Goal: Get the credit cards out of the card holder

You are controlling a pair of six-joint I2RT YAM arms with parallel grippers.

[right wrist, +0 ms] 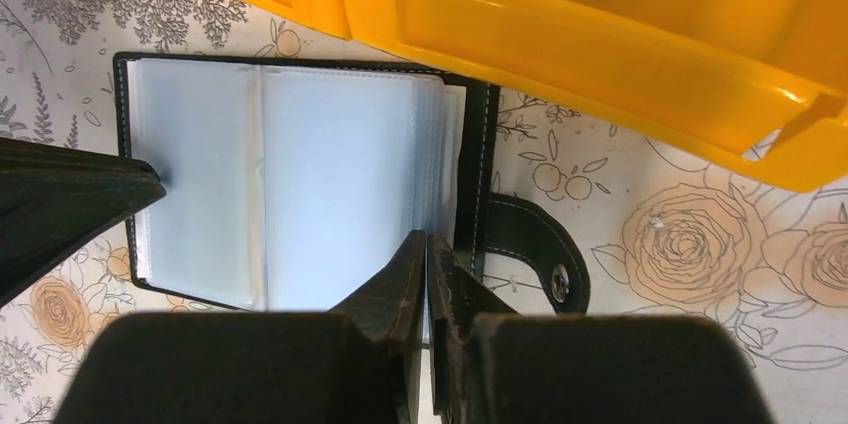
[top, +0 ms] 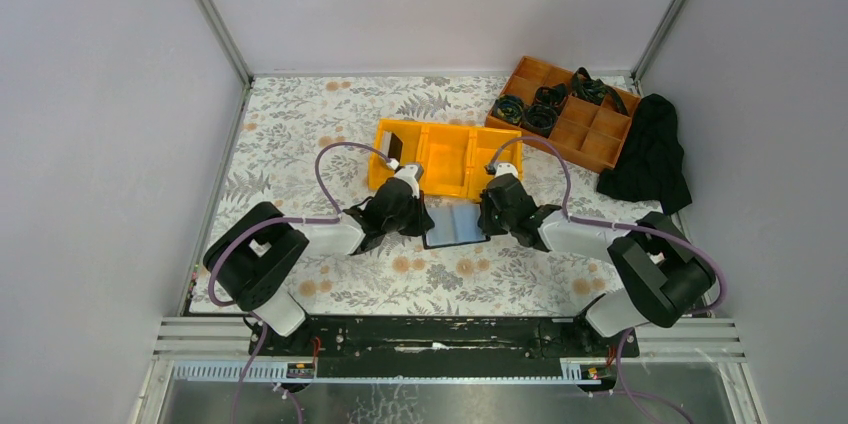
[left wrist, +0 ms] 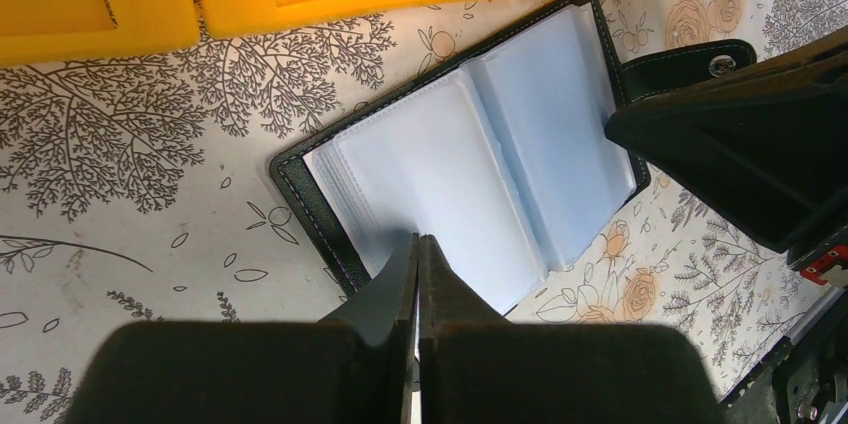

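Floral tabletop (top: 300,134): we're pinning the floppy, likely slick card holder (left wrist: 500,164) with the left gripper (left wrist: 418,242) closed, right gripper (right wrist: 427,239) nearly closed at sleeve edge, hold unclear.

Bright, even, diffuse light, soft faint shadows, wrist views sharp mid-frame, mild sheen on yellow bin (right wrist: 620,54)

left arm (top: 335,234): white links, bulky black joint housings | right arm (top: 578,237): same build | cables (top: 320,169): purple, one looping along each arm | left gripper (left wrist: 418,244), right gripper (right wrist: 427,239): matte black wedge-shaped fingers
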